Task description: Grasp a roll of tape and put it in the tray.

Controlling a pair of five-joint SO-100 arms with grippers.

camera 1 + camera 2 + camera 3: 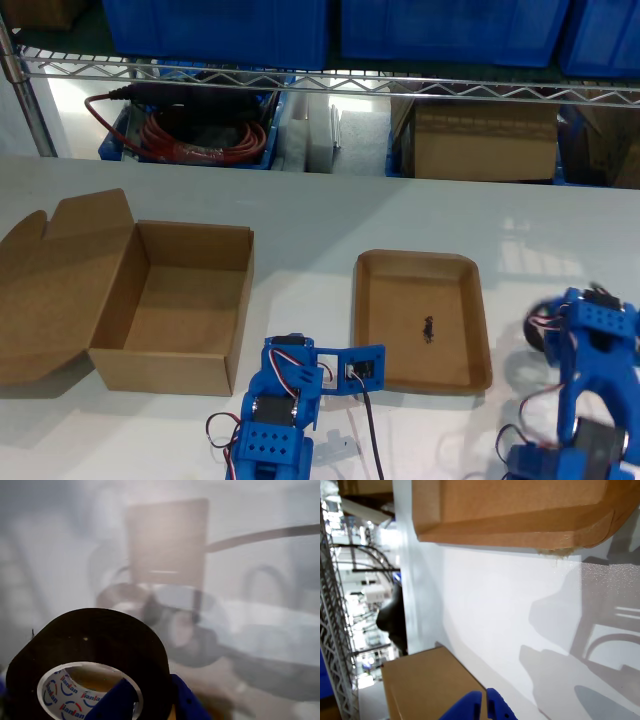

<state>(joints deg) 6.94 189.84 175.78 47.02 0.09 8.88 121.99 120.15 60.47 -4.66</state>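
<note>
Right now my first gripper (137,700) holds the roll of tape (90,650), 1 blue finger (117,700) poking through its pale core and the other (185,700) pressed on the black outer wall. Beyond those fingers all is blur. My second gripper (485,705) has its 2 blue fingertips (470,705) pressed together on nothing, with the tray (520,530) and the cardboard box (425,685) ahead of them on the white table (510,605).
</note>
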